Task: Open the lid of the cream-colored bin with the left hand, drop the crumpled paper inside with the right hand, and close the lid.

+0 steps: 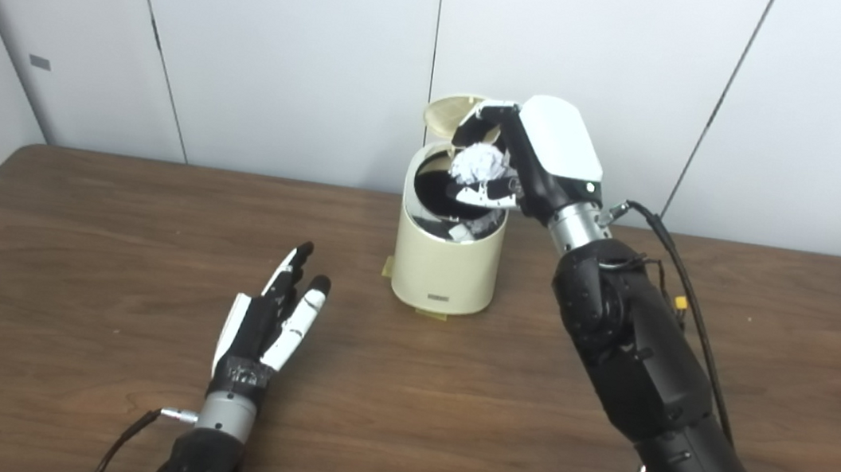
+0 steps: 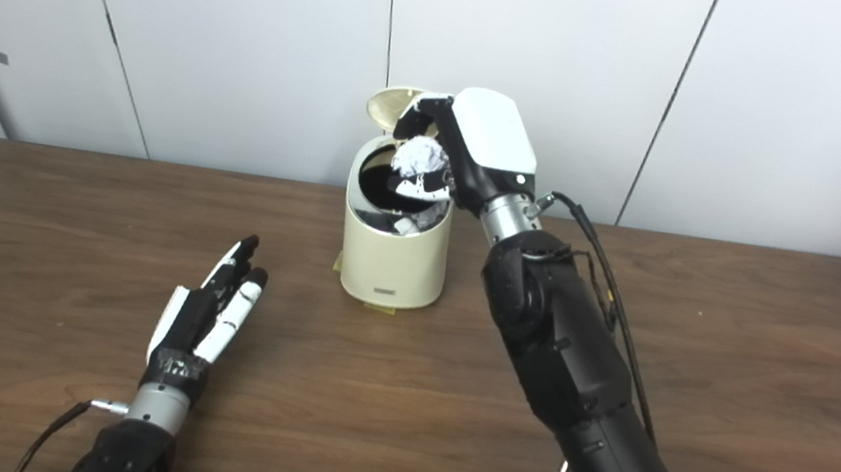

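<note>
The left robot hand (image 1: 274, 314) lies low over the brown worktop (image 1: 106, 246), well apart from the bin, on its left and nearer to the camera. Its fingers are stretched out and a little apart, and it holds nothing. So the first step seems to be done: the lid (image 1: 448, 111) of the cream-colored bin (image 1: 447, 267) stands up behind the opening, and no hand is touching it.

In the middle, the bin stands upright on the worktop, close to the back wall. It is a small round container with a dark inside, and something pale is visible at the bottom, but I cannot tell what it is. Small yellowish tabs show at its foot, maybe tape.

To the right, the right robot hand (image 1: 514, 159) is above the open mouth of the bin, with the palm turned down. Its fingers are curled around the crumpled paper (image 1: 477, 164), a white wrinkled ball, which is directly over the opening and not yet released.

In my judgement the task is about half done. What is left is to let the paper fall inside, take the right arm away, and then close the lid
</note>
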Controlling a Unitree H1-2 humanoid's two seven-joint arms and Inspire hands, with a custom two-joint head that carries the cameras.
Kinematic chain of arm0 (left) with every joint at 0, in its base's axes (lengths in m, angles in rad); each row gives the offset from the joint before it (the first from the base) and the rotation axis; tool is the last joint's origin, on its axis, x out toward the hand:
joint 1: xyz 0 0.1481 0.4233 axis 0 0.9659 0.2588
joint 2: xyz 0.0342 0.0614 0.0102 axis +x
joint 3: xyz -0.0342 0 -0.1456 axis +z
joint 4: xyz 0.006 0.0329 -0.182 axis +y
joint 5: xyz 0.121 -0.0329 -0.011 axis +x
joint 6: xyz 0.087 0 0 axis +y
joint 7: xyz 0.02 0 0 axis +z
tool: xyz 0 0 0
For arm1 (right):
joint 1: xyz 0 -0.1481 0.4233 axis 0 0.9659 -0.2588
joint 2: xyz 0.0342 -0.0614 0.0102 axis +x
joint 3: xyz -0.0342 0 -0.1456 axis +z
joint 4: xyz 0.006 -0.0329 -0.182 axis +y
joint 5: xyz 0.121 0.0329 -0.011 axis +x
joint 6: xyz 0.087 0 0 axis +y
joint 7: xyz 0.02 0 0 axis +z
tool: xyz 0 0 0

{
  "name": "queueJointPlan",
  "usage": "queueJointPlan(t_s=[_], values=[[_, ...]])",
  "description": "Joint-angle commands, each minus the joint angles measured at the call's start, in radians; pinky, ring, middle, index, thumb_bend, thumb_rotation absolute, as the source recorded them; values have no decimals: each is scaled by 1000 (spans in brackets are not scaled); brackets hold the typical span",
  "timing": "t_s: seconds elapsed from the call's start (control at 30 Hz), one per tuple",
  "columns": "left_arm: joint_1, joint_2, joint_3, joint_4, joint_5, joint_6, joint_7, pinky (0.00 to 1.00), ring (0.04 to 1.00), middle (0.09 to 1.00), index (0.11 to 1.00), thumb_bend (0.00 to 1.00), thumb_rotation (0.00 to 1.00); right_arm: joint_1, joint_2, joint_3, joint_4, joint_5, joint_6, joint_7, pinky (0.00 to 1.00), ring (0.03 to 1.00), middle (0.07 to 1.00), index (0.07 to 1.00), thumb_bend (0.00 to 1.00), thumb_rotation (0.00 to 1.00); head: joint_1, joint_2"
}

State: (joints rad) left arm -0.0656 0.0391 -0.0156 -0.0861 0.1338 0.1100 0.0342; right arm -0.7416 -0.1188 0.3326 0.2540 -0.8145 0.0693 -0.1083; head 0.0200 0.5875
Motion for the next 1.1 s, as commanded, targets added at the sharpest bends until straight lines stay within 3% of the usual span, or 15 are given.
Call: queueJointPlan(t_s=[0.0,0.23,0.47,1.0,1.07], values=[[-18,0,-5,-15,16,-23,7,1000,1000,1000,1000,557,774,-41,-4,-7,-49,-7,-4,-13,274,404,546,515,489,0,-1,2],[-20,4,-6,-18,17,-9,5,1000,1000,1000,1000,557,759,-24,4,5,-95,-27,14,4,267,392,534,525,489,0,-6,8],[-20,-1,-10,-32,28,-1,8,1000,1000,1000,1000,567,772,-22,10,-2,-64,-26,16,-4,274,398,548,511,489,0,2,20],[-25,-6,-3,-81,14,10,0,1000,1000,1000,1000,618,760,-22,-48,-11,-52,68,-27,64,360,403,514,539,498,0,8,18],[-23,-4,-3,-92,22,15,2,1000,1000,1000,1000,620,766,-23,-51,-5,-55,62,-20,74,433,403,521,528,511,0,7,20]])
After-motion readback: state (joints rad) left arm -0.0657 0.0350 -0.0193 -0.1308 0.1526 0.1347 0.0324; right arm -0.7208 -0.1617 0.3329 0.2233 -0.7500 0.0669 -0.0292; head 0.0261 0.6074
